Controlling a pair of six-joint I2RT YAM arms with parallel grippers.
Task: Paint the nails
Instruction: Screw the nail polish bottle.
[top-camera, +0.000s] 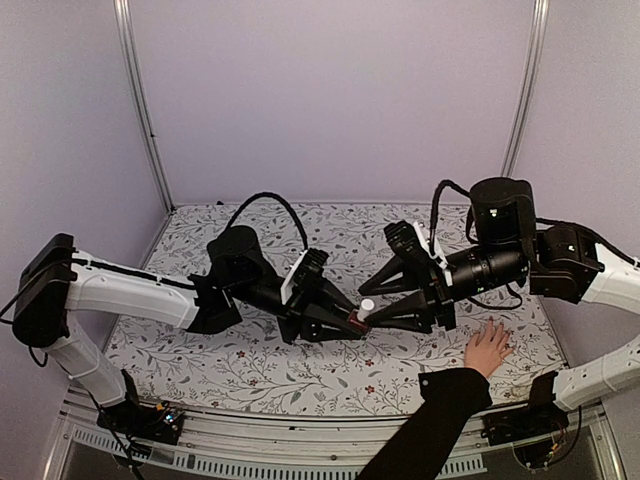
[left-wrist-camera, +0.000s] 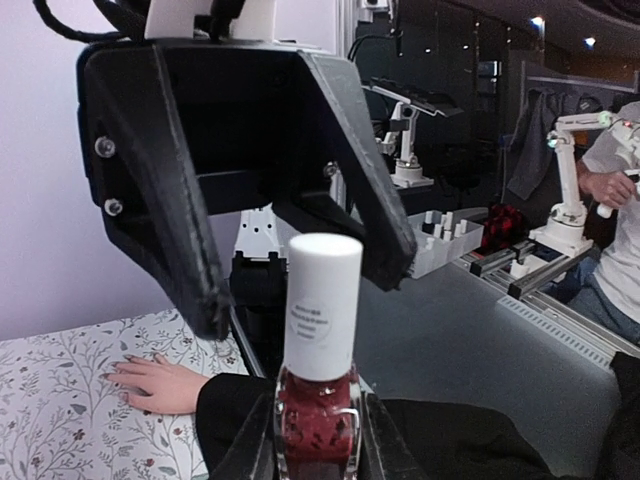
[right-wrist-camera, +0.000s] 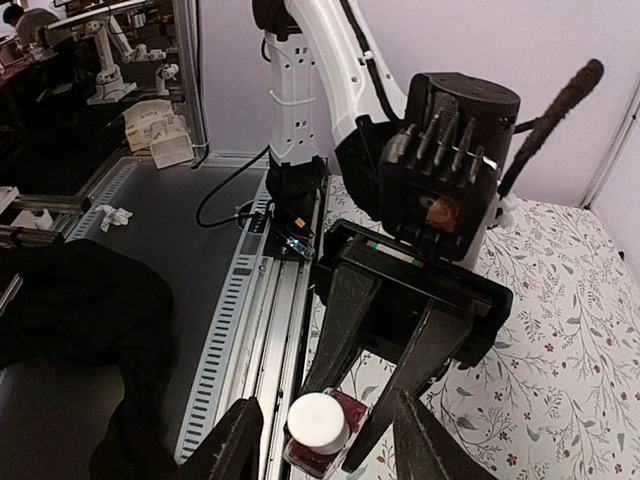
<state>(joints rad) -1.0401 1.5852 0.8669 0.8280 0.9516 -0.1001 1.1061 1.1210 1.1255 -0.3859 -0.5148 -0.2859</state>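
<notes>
My left gripper (top-camera: 350, 322) is shut on a small dark-red bottle (top-camera: 357, 320) with a white cap (top-camera: 367, 304) and holds it upright above the table. In the left wrist view the bottle (left-wrist-camera: 318, 415) stands between my left fingers. My right gripper (top-camera: 366, 309) is open, with one finger on each side of the white cap (right-wrist-camera: 318, 422) and a gap on both sides. A light-skinned hand (top-camera: 487, 348) with a black sleeve (top-camera: 430, 425) lies flat on the table at the right; it also shows in the left wrist view (left-wrist-camera: 150, 385). Its nails can be made out there.
The table has a floral cloth (top-camera: 250, 360). Both arms meet over its middle. The metal rail (right-wrist-camera: 265, 320) runs along the table's near edge. The hand lies right of and nearer than the right gripper.
</notes>
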